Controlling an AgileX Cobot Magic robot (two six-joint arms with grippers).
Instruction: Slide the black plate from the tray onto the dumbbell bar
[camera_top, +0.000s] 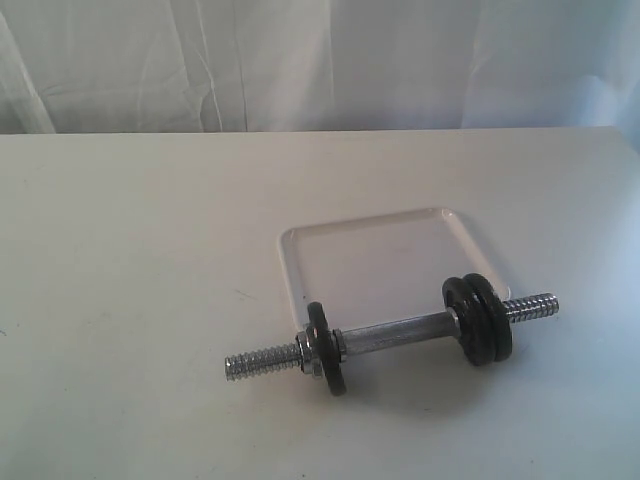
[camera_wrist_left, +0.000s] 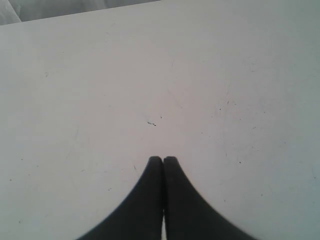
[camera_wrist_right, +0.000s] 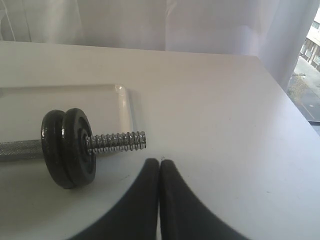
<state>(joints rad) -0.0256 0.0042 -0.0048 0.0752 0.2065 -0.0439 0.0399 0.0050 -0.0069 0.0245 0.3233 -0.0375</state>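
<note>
The chrome dumbbell bar (camera_top: 395, 333) lies on the table along the near edge of the white tray (camera_top: 300, 262). Two black plates (camera_top: 480, 315) sit together on its right end, one black plate (camera_top: 327, 347) with a nut on its left end. No plate lies in the tray. The right wrist view shows the paired plates (camera_wrist_right: 67, 147), the threaded bar end (camera_wrist_right: 117, 141) and the tray (camera_wrist_right: 122, 107). My right gripper (camera_wrist_right: 159, 162) is shut and empty, a little short of that bar end. Over bare table my left gripper (camera_wrist_left: 163, 159) is shut with nothing in it. Neither gripper appears in the exterior view.
White curtains (camera_top: 320, 60) hang behind the white table (camera_top: 120, 250). The table's right edge (camera_wrist_right: 285, 95) runs close to a window in the right wrist view.
</note>
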